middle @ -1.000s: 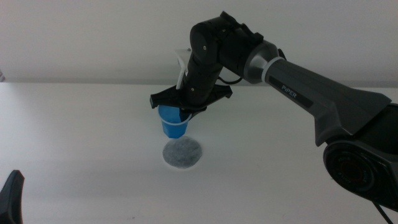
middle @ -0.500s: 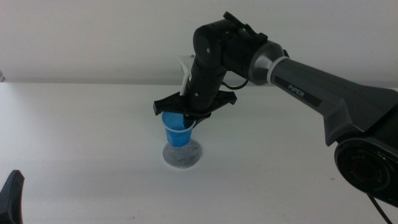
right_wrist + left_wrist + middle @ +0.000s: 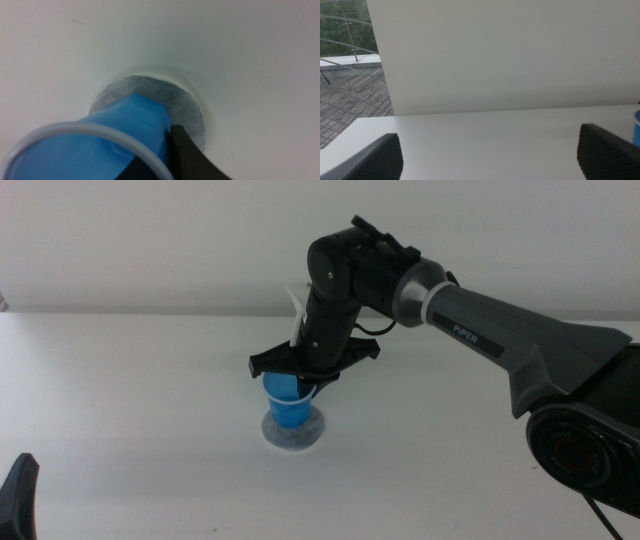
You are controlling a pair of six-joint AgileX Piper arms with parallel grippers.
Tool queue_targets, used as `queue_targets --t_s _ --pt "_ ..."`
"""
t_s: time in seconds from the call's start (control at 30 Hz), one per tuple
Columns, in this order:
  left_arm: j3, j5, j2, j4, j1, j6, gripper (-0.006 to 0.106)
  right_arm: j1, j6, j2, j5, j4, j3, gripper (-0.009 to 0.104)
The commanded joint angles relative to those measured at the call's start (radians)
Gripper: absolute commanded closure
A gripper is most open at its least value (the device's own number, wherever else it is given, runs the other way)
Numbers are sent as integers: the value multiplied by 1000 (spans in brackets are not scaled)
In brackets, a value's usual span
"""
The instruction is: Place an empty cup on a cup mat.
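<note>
Middle view: right gripper [image 3: 297, 380] clamps blue cup [image 3: 289, 404] by rim, base on or just above cup mat [image 3: 293, 434] mid-desk. Release still to do. Left gripper [image 3: 490, 152] waits w/ jaws apart near front-left corner.

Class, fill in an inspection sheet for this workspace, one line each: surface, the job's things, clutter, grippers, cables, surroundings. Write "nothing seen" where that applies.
Surface: white table, plain and matte.
Job's things: blue cup upright, its base over the grey cup mat; whether it touches cannot be told.
Clutter: nothing seen.
Grippers: right gripper reaches in from the right, shut on the cup at its rim, above the mat. Left gripper waits at the near left edge, jaws open, holding nothing.
Cables: a thin dark cable loops at the right arm's wrist.
Surroundings: white wall behind the table; the left wrist view shows trees and a railing beyond the wall's edge.
</note>
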Motion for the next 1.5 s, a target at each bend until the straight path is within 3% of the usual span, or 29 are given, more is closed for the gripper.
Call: queue_targets --t_s 0.0,0.33,0.7,1.0,1.23,1.47 --pt "41 -12 -40 0 -8 0 7 2 6 6 96 -10 5 95" --pt "41 -12 -40 0 -8 0 7 2 18 28 97 -7 6 88" --pt "41 -12 -40 0 -8 0 7 2 -5 -34 100 2 6 31" --pt "41 -12 -40 0 -8 0 7 -9 -43 -230 105 4 13 29" --pt "41 -12 -40 0 -8 0 7 -150 -150 -572 108 9 240 5" --pt "41 -12 -40 0 -8 0 7 -444 -177 -1033 80 33 716 3"
